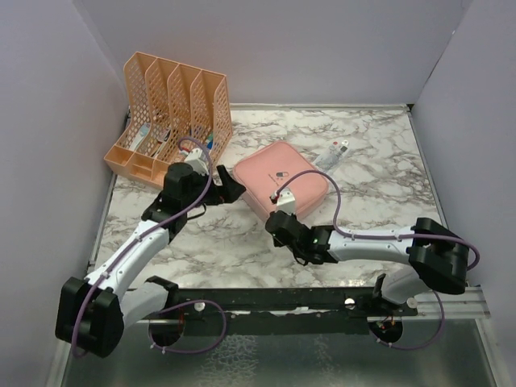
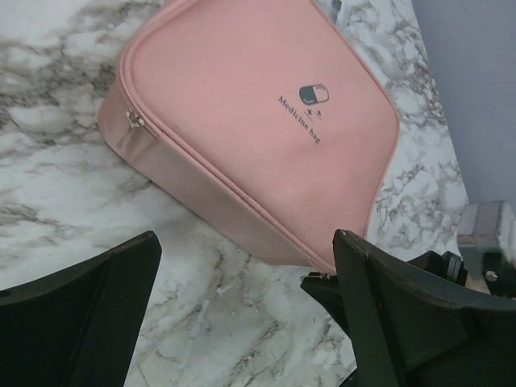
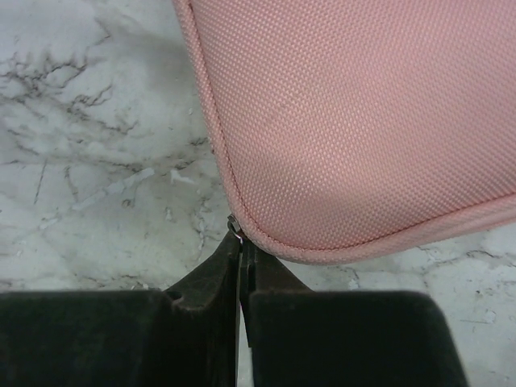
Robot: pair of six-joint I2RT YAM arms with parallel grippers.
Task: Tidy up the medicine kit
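Note:
The pink medicine kit point(image 1: 284, 176) lies zipped shut in the middle of the marble table, with its pill logo facing up. My right gripper point(image 1: 280, 218) is at the kit's near corner. In the right wrist view it point(image 3: 240, 242) is shut on the small metal zipper pull point(image 3: 235, 225) at the corner of the kit point(image 3: 363, 113). My left gripper point(image 1: 231, 187) is open and empty just left of the kit. In the left wrist view its jaws stand wide apart around bare marble in front of the kit point(image 2: 258, 121). A second zipper pull point(image 2: 132, 122) shows on the kit's side.
An orange perforated file rack point(image 1: 173, 109) holding several small items stands at the back left. A small white tube point(image 1: 333, 152) lies behind the kit on the right. Pale walls enclose the table on three sides.

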